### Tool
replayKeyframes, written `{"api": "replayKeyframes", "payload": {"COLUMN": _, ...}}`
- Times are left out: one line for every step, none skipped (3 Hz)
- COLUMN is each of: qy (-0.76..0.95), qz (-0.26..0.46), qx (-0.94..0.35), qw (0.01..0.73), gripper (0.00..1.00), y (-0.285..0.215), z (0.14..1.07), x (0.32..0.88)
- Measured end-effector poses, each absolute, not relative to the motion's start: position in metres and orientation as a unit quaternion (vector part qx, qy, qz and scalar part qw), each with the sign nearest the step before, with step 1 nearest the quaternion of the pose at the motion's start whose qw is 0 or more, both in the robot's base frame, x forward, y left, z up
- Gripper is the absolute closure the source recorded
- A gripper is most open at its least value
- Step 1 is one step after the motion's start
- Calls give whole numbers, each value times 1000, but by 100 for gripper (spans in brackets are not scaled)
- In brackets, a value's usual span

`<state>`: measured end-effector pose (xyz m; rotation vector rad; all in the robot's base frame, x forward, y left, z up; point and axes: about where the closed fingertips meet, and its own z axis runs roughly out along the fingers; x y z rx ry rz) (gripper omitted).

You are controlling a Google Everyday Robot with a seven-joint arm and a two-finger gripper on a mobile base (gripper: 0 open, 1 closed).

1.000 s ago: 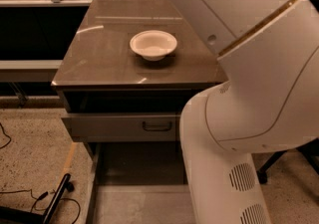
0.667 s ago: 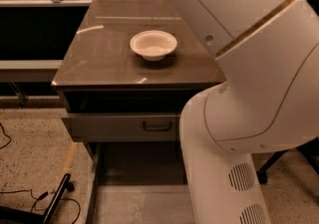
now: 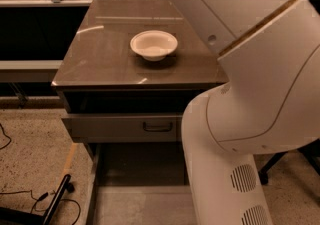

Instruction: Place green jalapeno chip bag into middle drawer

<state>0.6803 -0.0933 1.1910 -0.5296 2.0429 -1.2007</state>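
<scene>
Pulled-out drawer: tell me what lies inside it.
The pulled-out drawer shows only its bare floor, and no green chip bag is seen in it. Its right part is hidden behind the white robot arm. The gripper is out of view.

A grey metal drawer [image 3: 145,169] is seen pulled out at the foot of the brown-topped cabinet [image 3: 100,64], just below a shut grey drawer front [image 3: 110,128] fitted with a dark handle [image 3: 157,127]. Its flat grey floor is shown from above, and its right part is covered by the white robot arm [image 3: 260,94]. Whether it is the middle drawer cannot be told. The green jalapeno chip bag and the gripper are out of view.
</scene>
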Motion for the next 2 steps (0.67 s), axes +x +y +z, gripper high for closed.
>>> {"api": "replayKeyframes", "payload": {"qy": 785, "qz": -463, "qx": -207, "qw": 354, "gripper": 13, "y": -93, "z": 1192, "x": 685}}
{"api": "replayKeyframes", "payload": {"qy": 783, "qz": -463, "qx": -209, "qw": 358, "gripper": 0, "y": -93, "z": 1192, "x": 688}}
